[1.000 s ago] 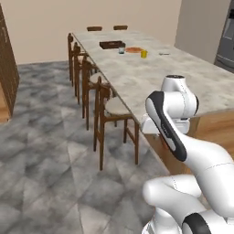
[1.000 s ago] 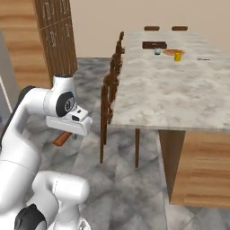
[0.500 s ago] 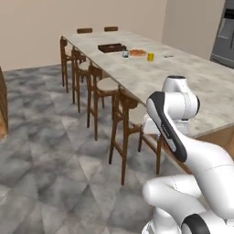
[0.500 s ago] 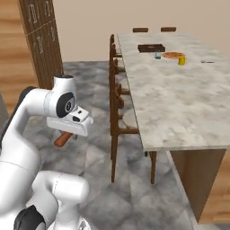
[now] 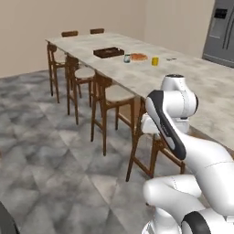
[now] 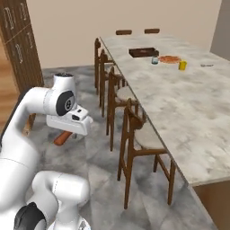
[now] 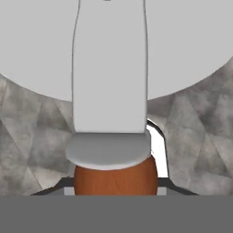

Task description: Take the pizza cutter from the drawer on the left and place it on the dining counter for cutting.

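My gripper (image 6: 66, 134) hangs low over the grey floor, left of the stools, and is shut on the pizza cutter (image 6: 62, 138). Its reddish-brown handle pokes out below the hand. In the hand view the pizza cutter (image 7: 109, 68) runs up the middle: brown handle end at the bottom, grey neck, and the big round wheel across the top. The dining counter (image 6: 188, 108) is the long marbled island to my right, also seen as the dining counter (image 5: 137, 75) in the left base view. The drawer is out of view.
Several wooden stools (image 6: 134, 134) line the counter's near side, between me and the top. At its far end stand a dark tray (image 6: 143, 52), a glass (image 6: 154, 60), an orange pizza (image 6: 170, 59) and a yellow cup (image 6: 182, 65). A tall wooden cabinet (image 6: 18, 45) is at left, a grey fridge (image 5: 221, 32) at right.
The whole picture has shifted in both base views, so the base has moved along the island. The arm holds the same pose with the cutter still gripped.
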